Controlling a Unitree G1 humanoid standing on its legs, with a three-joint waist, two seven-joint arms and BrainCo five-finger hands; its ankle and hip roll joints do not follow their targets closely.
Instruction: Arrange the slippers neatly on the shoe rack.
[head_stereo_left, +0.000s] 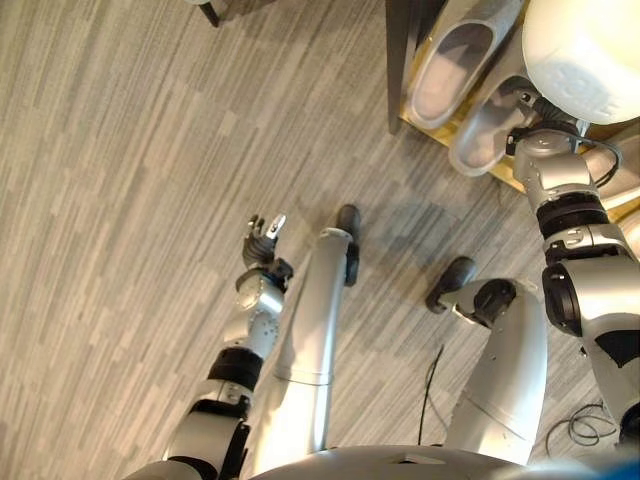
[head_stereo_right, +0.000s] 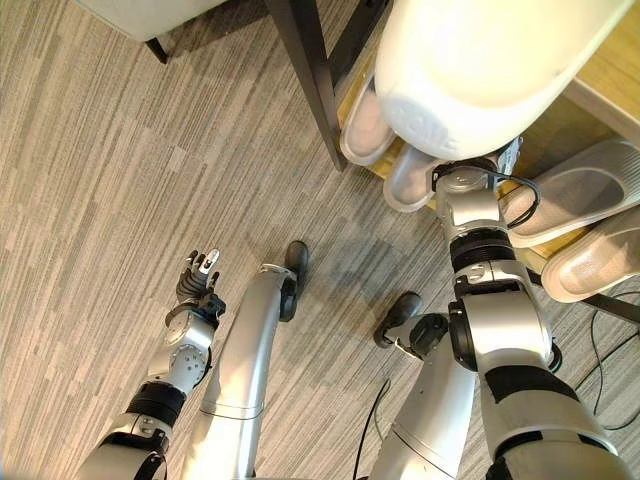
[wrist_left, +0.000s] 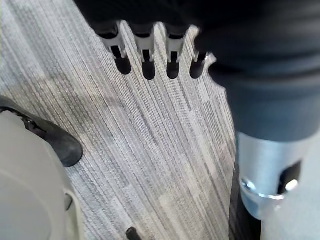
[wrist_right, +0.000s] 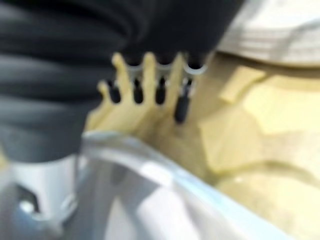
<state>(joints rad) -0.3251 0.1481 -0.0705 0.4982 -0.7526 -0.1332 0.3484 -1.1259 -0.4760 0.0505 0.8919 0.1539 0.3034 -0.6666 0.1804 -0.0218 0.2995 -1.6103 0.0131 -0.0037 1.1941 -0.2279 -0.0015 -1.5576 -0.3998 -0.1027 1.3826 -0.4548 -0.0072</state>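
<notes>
Two pale grey slippers (head_stereo_left: 455, 65) (head_stereo_left: 485, 135) lie side by side at the left end of the wooden shoe rack (head_stereo_right: 560, 120); the nearer one juts over the rack's front edge. Another pair (head_stereo_right: 585, 190) (head_stereo_right: 600, 255) lies further right. My right arm reaches up to the nearer left slipper. In the right wrist view my right hand (wrist_right: 160, 92) has straight fingers over the yellow shelf (wrist_right: 240, 115), with a slipper's rim (wrist_right: 130, 185) under the palm. My left hand (head_stereo_left: 262, 240) hangs open above the floor, holding nothing.
A dark rack post (head_stereo_right: 310, 80) stands at the rack's left corner. A large white rounded object (head_stereo_right: 480, 70) hides part of the rack and of my right hand. Pale furniture on a dark leg (head_stereo_right: 160, 48) stands at the far left. Grey striped floor lies in front.
</notes>
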